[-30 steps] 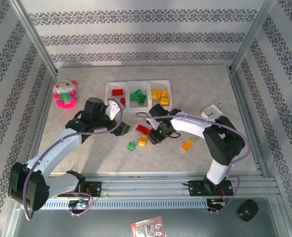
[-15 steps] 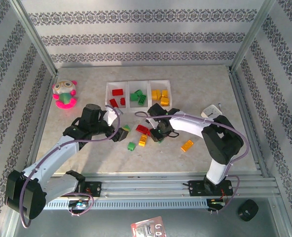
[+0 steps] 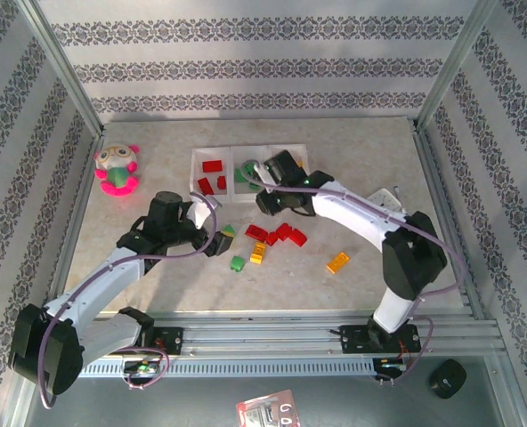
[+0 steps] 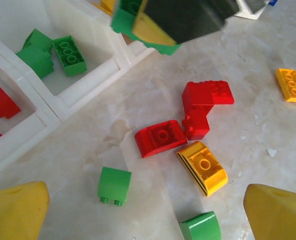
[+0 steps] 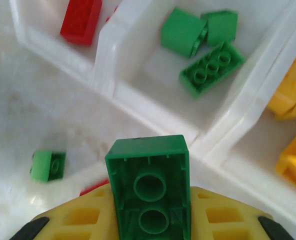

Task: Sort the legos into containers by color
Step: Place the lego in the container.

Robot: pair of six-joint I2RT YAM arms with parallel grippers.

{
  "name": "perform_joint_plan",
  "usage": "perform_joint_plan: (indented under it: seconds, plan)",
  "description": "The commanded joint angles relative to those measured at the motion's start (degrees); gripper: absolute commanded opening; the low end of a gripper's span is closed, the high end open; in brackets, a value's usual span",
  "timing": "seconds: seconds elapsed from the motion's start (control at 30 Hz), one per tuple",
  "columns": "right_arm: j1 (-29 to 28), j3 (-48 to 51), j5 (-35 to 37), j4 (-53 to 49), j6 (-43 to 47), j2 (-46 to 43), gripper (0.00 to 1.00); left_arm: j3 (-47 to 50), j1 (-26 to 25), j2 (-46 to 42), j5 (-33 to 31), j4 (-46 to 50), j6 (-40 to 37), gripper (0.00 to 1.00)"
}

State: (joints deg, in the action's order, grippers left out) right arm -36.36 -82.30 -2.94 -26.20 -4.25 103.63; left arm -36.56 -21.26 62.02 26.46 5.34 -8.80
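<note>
Right gripper (image 3: 267, 201): clenched on one green studded plastic brick (image 5: 149, 185), hollow underside toward the wrist camera, raised just at the near wall of the long white plastic tray (image 5: 104, 50), before its middle compartment.

Left gripper (image 4: 145, 212): released, jaws spread wide, hovering low above the loose pile on the near side of the tray.

- Middle compartment: three green bricks (image 5: 212, 67).
- Left compartment: three red bricks (image 3: 212, 165).
- Right compartment: yellow bricks (image 5: 293, 92), count unclear.

Loose on the pale marbled table (image 3: 352, 142): three red pieces (image 4: 160, 137), two green pieces (image 4: 114, 185), two yellow-orange pieces (image 4: 203, 167).
</note>
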Motion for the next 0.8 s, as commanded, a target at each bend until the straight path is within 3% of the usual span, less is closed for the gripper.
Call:
perform_joint_plan:
  seconds: [0.0, 0.3, 0.43, 0.5, 0.6, 0.77]
  plan:
    - [0.85, -4.90, 0.05, 1.97, 1.72, 4.74, 0.22, 1.23, 0.35, 1.28, -1.35, -6.60, 3.08, 0.99]
    - [2.32, -16.82, 3.69, 5.53, 2.13, 17.49, 0.22, 1.57, 0.40, 3.83, -2.75, -9.32, 8.58, 0.99]
    - [2.78, -21.36, 3.62, 5.53, 2.34, 21.86, 0.27, 0.95, 0.38, 4.67, -3.95, -7.70, 10.81, 0.99]
    - [2.78, -23.11, 3.56, 4.85, 1.82, 22.99, 0.34, 1.17, 0.42, 4.54, -8.55, -8.28, 15.44, 0.99]
    - [2.79, -23.04, 3.56, 5.34, 1.75, 21.77, 0.60, 1.49, 0.46, 4.08, -13.57, -8.34, 19.43, 0.99]
    - [2.70, -18.92, 2.29, 6.86, 0.92, 15.80, 0.78, 0.57, 0.45, 4.94, -12.94, -6.07, 21.11, 0.99]
